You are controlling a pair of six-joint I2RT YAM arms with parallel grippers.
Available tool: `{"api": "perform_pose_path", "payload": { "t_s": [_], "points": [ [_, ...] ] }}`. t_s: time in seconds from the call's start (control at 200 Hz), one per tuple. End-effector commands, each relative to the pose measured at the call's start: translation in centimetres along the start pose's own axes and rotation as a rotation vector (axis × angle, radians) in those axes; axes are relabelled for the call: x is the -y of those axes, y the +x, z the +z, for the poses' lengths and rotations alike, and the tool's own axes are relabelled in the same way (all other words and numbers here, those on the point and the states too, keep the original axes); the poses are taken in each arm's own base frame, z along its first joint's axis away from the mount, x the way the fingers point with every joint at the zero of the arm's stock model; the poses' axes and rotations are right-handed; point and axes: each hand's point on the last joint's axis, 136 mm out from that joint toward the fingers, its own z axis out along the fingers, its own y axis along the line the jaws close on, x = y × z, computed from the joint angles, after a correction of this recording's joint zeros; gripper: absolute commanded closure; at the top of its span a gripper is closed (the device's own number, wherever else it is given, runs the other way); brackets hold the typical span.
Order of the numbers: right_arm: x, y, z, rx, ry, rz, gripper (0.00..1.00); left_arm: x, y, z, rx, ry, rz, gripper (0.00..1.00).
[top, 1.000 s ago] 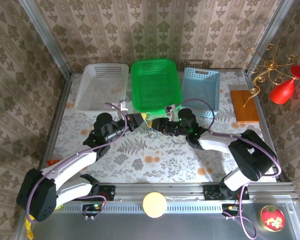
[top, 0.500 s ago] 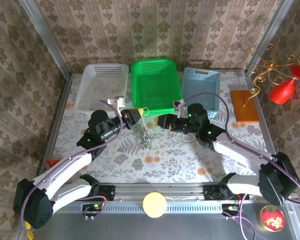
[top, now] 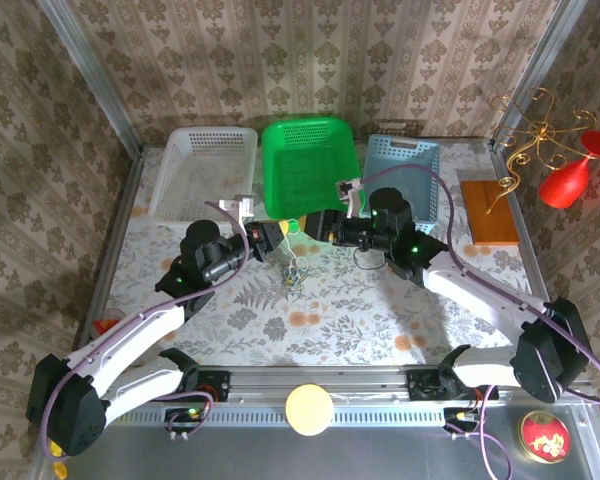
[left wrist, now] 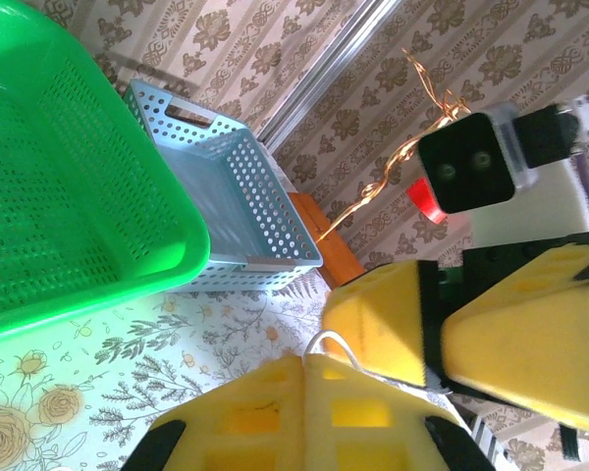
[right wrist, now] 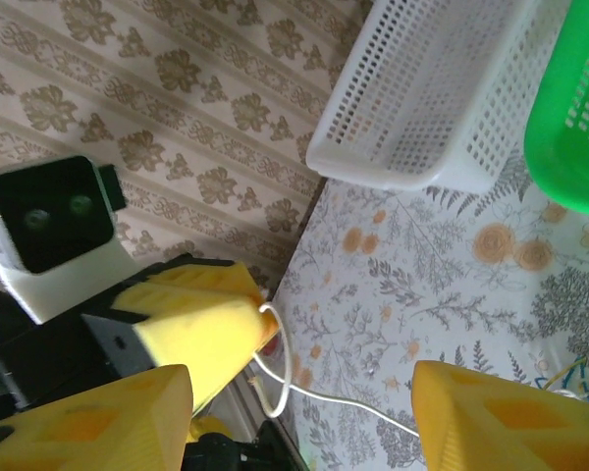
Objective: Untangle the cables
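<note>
Two robot arms meet over a flower-patterned worktop [top: 380, 320] walled in with patterned paper, seen from the overhead camera. The left arm [top: 130, 340] rises from the lower left of the frame and the right arm [top: 480, 295] from the lower right, their wrists facing each other just above centre.

Three baskets line the top edge of the worktop: a white basket [top: 202, 170] at left, a green basket [top: 310, 170] in the middle and a blue basket [top: 405, 170] at right. A wooden board [top: 490, 210] lies further right, beside a red glass [top: 570, 175] hung on a gold wire stand.

The left claw [top: 273, 238], just below the green basket's near edge, has its yellow fingers pressed together. In the right wrist view, at lower left, its tip [right wrist: 258, 309] pinches the cream cable [right wrist: 275, 368], which loops out and trails down and to the right across the cloth. The right claw [top: 330, 226], pointing at it from close by, stands spread. Its two yellow fingers [right wrist: 88, 422] sit far apart at the bottom corners of its own camera's frame, with nothing between them.

The rest of the cables [top: 295, 273], a small tangle with blue strands in it, sits below and between the two claws at centre frame. Whether it rests on the cloth cannot be told.
</note>
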Motion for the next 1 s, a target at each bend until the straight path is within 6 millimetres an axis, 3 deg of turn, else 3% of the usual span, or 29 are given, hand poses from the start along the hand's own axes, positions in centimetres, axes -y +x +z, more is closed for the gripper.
{"api": "perform_pose_path", "payload": {
  "t_s": [0.0, 0.345, 0.55, 0.755, 0.905, 0.93, 0.995],
  "points": [
    [-1.4, -0.1, 0.7, -0.008, -0.056, -0.013, 0.4, 1.0, -1.0, 0.0, 0.026, 0.019, 0.038, 1.0],
    [-1.2, 0.1, 2.1, -0.023, -0.079, 0.011, 0.56, 1.0, -0.9, 0.2, 0.02, 0.023, 0.036, 1.0],
    [-1.5, -0.4, 2.0, -0.011, -0.087, 0.006, 1.0, 0.6, -0.4, 0.4, 0.008, 0.016, 0.035, 1.0],
    [-1.0, -2.1, 0.8, 0.017, -0.029, -0.012, 1.0, -1.9, 1.3, -0.1, -0.017, -0.075, 0.051, 0.31],
    [-1.2, -3.0, 0.2, 0.024, -0.015, -0.034, 1.0, -4.6, 3.5, -1.2, -0.027, -0.161, 0.055, 0.11],
    [-1.2, -3.0, 0.2, 0.023, -0.013, -0.035, 1.0, -5.0, 3.9, -1.4, -0.031, -0.174, 0.053, 0.01],
    [-1.1, -3.3, 0.1, 0.026, -0.005, -0.035, 1.0, -6.1, 5.1, -1.8, -0.05, -0.209, 0.049, 0.0]
  ]
}}
